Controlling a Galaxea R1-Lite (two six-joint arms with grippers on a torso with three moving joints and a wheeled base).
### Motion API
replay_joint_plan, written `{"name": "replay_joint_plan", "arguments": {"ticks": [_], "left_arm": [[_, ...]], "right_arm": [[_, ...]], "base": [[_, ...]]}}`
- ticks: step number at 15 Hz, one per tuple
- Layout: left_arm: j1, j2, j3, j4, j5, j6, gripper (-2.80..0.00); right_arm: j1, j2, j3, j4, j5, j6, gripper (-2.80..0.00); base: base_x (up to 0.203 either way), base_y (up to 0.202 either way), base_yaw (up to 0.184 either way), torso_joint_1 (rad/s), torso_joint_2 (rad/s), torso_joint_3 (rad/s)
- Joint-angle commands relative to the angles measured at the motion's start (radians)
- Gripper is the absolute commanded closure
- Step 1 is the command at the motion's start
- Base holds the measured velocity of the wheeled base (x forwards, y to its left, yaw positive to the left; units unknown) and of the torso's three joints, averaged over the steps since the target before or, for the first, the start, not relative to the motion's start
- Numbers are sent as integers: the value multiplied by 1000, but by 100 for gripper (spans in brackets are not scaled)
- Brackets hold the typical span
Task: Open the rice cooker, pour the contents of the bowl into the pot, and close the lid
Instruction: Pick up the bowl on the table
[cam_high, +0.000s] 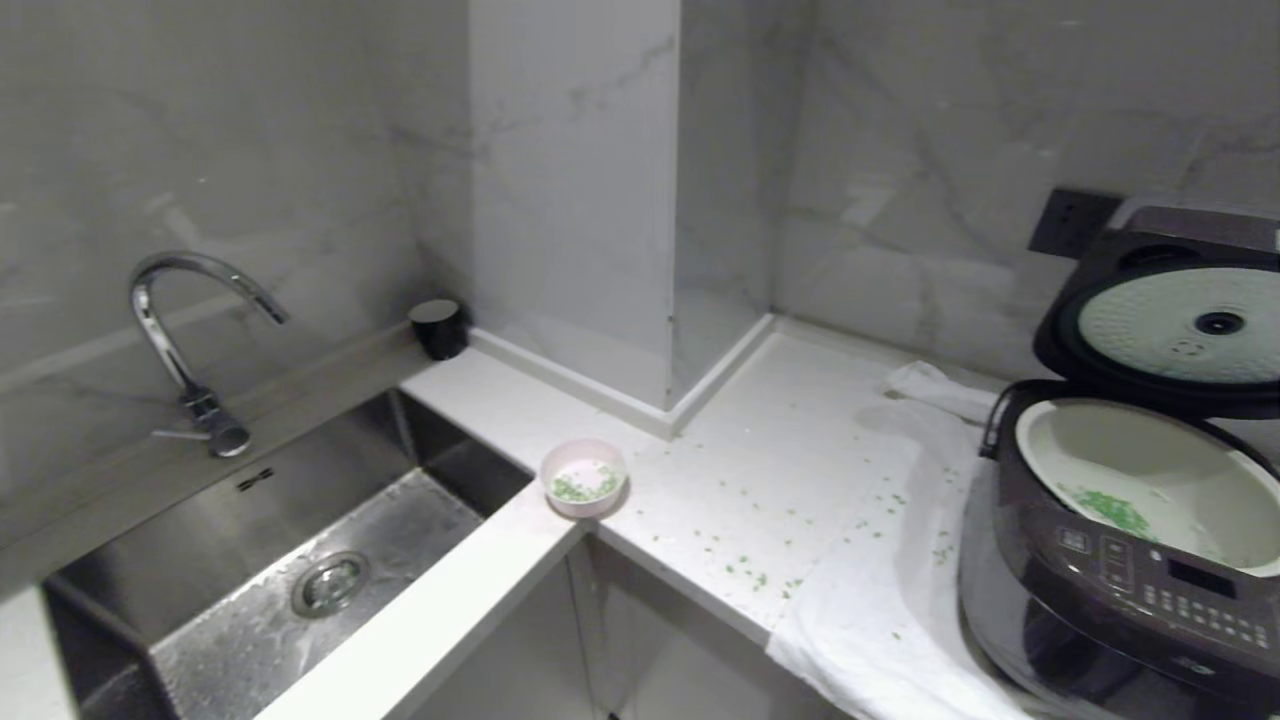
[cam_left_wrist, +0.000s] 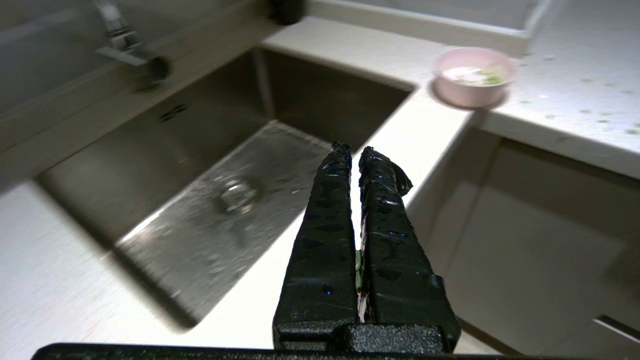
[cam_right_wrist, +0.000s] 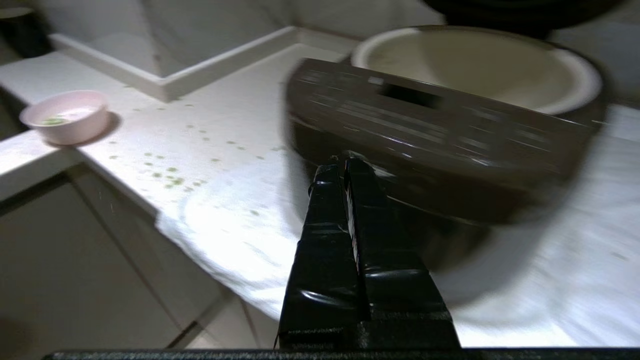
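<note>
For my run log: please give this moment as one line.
lid open | pot some greens | bowl on counter, some greens | both tools shut, left on something thin and green, right empty

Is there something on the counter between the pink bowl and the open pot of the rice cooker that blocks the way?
Nothing visible stands between the bowl and the pot. Only scattered green bits and a flat white cloth lie on the counter there. The lid is up.

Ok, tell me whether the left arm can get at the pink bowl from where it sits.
Probably yes. The left gripper hangs shut in front of the counter by the sink, and nothing stands between it and the bowl near the counter's edge.
</note>
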Motion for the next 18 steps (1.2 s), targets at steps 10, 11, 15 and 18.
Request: {"name": "replay_joint_plan", "arguments": {"ticks": [10, 11, 15, 18], "left_arm": [[0, 1, 1, 0, 1, -1, 0], [0, 1, 1, 0, 1, -1, 0], [-2, 1, 1, 0, 7, -9, 0], [-2, 1, 1, 0, 8, -18, 0]], "right_arm": [[0, 1, 2, -1, 1, 1, 0], [0, 1, 2, -1, 1, 1, 0], [0, 1, 2, -1, -1, 1, 0], [0, 1, 2, -1, 1, 1, 0]], "base": [[3, 8, -179, 0, 4, 4], [8, 11, -169, 2, 2, 2], [0, 1, -90, 2, 2, 0], [0, 0, 0, 0, 0, 0]]}}
